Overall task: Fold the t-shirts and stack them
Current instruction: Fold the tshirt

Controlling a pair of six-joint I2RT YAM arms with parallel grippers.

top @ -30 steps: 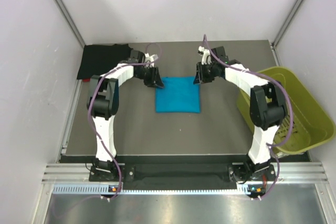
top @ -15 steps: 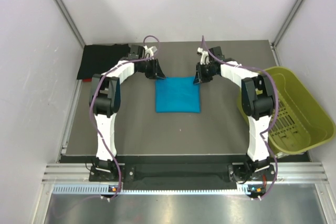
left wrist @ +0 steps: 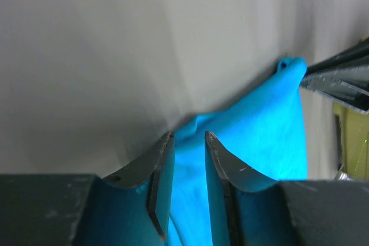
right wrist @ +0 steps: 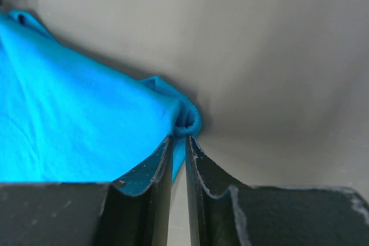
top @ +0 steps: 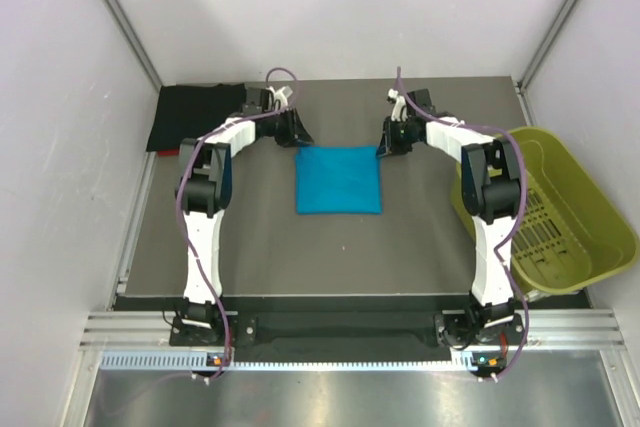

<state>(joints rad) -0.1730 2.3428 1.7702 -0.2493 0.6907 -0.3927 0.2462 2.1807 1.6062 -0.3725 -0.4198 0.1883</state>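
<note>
T-shirts are found in two places on the counter (top: pixel 400 247): the teal-blue t-shirt (top: pixel 338 182) is laid as a folded, nearly square pad at the middle, and the black t-shirt (top: pixel 195 117) is spread at the far left corner, well apart from it. Only the far right corner of the teal-blue t-shirt is taken by an arm. The left end effector (left wrist: pixel 188 135) is set at the far left corner, its fingers (left wrist: pixel 161 177) apart and opening with blue cloth seen beyond the gap, so the corner is judged not to be gripped. The right end effector (right wrist: pixel 179 137) is closed almost fully on the far right corner, where the cloth is puckered into a small roll at the tips. Between the two end effectors the far edge is seen raised slightly off the counter, with shadow under it. The yellow-green bin (top: pixel 590 237) is seen at the counter's right edge, beside the right arm.
</note>
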